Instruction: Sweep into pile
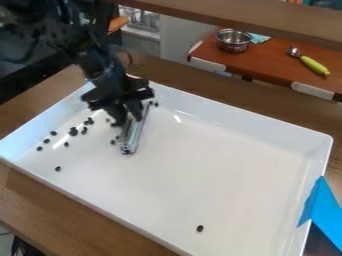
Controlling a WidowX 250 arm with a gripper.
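The gripper (128,116) hangs over the upper left part of the white tray (227,165), shut on a narrow grey, shiny sweeping tool (136,131). The tool's long edge slants from near the back wall down toward the viewer, low at the tray floor. Small dark pieces lie scattered left of the tool, among them a cluster (73,131) and a single piece (58,168). A few lie close beside the tool's left side, and one dark piece (156,104) is near its back end. Far from these, a lone piece (200,228) rests toward the front.
The tray's raised walls surround the work area on a brown wooden table (40,205). Blue tape (323,210) stands at the tray's right edge. Behind are a reddish-brown counter (267,62) with a metal pot (233,41) and a green-handled utensil (314,65). A wooden beam crosses the top.
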